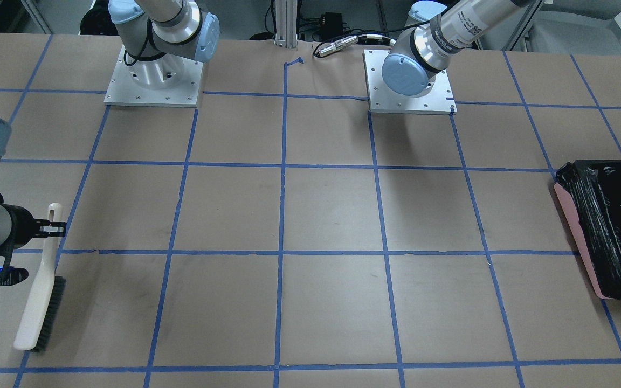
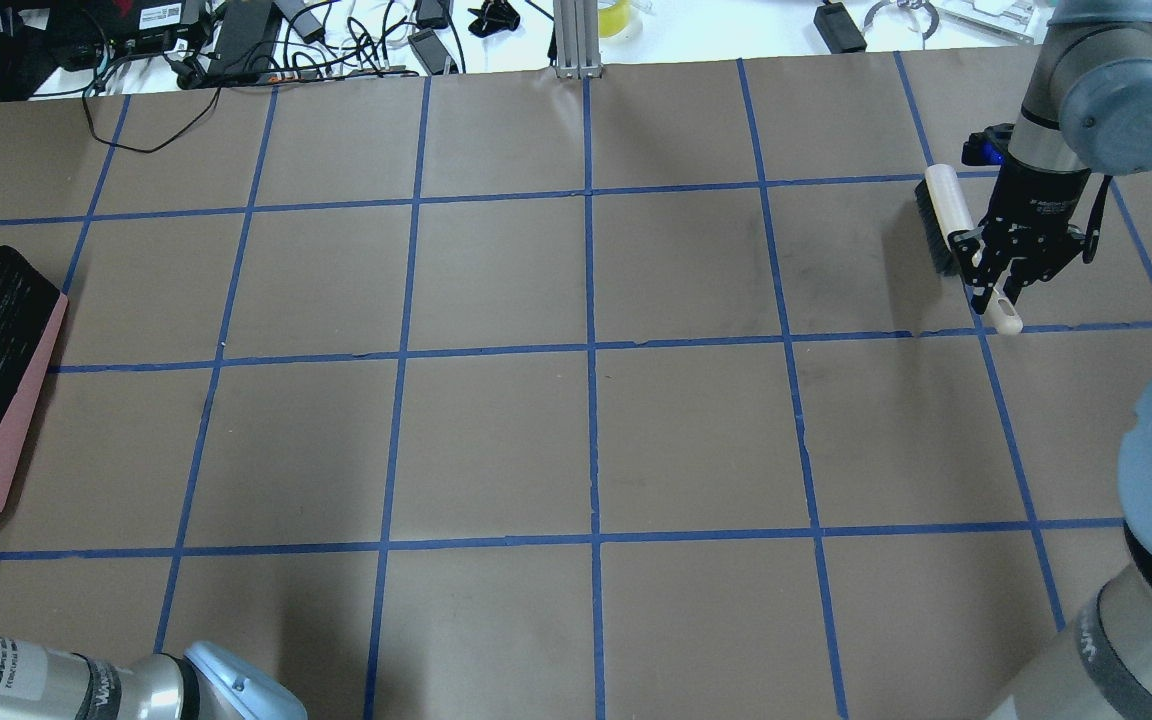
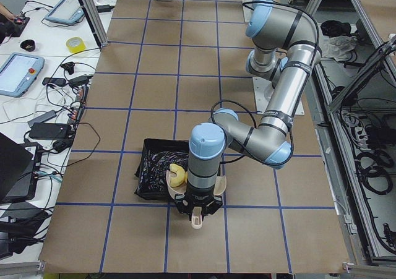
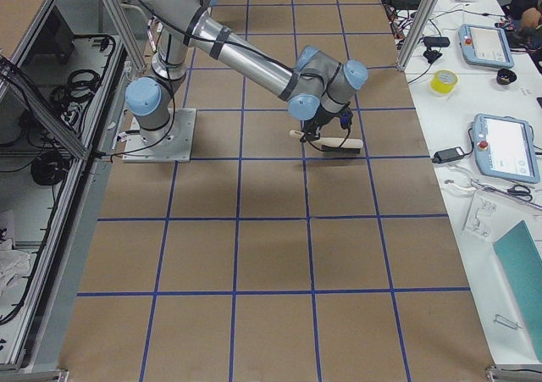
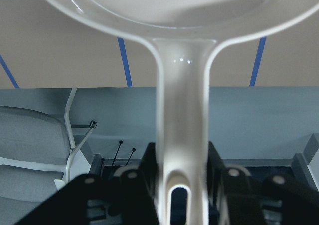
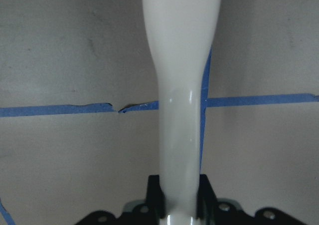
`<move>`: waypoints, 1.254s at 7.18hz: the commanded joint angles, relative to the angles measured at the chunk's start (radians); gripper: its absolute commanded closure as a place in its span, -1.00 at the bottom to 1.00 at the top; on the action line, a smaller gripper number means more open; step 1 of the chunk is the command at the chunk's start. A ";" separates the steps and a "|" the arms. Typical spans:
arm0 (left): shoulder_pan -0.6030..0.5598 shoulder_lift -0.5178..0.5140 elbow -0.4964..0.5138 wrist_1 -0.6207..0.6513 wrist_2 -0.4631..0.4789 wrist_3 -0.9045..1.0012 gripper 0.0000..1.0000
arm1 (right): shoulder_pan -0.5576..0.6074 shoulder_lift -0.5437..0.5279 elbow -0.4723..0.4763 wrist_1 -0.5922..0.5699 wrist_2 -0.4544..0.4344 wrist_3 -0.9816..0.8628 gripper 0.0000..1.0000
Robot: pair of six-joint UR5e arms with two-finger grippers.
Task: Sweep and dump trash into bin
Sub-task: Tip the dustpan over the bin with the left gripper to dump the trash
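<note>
Left tool (image 5: pixel 182 177) clamps the dustpan (image 3: pixel 169 181) handle; its pan, holding the yellow wedge (image 3: pixel 178 174), overhangs the bin (image 3: pixel 142 167) edge, handle pointing away. Right tool (image 2: pixel 1001 295) grips the brush (image 2: pixel 944 215), far from the bin.

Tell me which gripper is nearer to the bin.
Left. The left gripper holds the dustpan just beside the bin, while the right gripper holds the brush at the opposite end of the table.
</note>
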 commanded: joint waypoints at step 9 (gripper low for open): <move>-0.190 0.114 -0.225 0.499 0.209 0.059 1.00 | 0.000 -0.045 0.012 -0.045 0.018 0.001 -1.00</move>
